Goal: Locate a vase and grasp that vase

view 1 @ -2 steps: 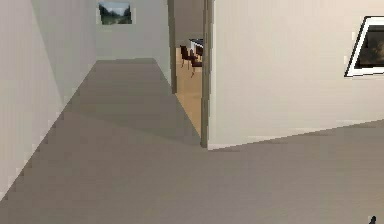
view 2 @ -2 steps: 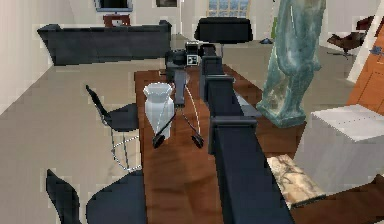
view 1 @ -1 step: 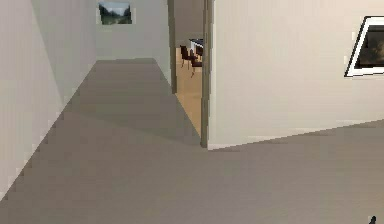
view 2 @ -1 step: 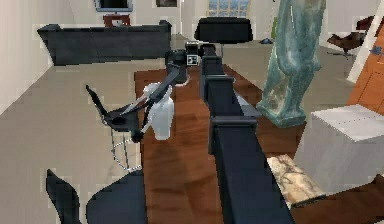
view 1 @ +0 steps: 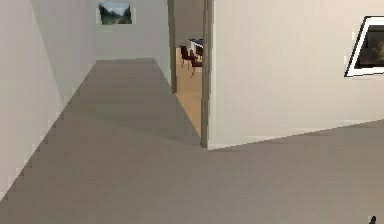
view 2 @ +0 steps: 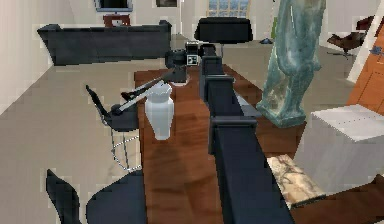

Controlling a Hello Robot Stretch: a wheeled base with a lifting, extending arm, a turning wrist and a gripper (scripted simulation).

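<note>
A white vase [view 2: 160, 110] with a narrow neck stands upright on a long brown table [view 2: 185, 170] in the arm side view. The dark arm [view 2: 228, 120] rises from the bottom edge along the table's right side. At its far end sits the gripper's dark body, and its thin fingers reach down-left to the gripper [view 2: 128, 99], up and left of the vase. How the fingers stand relative to the vase cannot be told. I cannot tell whether the gripper holds anything.
Dark chairs [view 2: 115, 115] [view 2: 62, 198] stand left of the table, another [view 2: 222, 30] at its far end. A dark sofa [view 2: 100, 42] lies beyond. A tall teal statue [view 2: 290, 60] and a pale block [view 2: 342, 145] stand right. The forward view has a grey hallway, a doorway [view 1: 190, 60] and wall pictures [view 1: 115, 12] [view 1: 368, 48].
</note>
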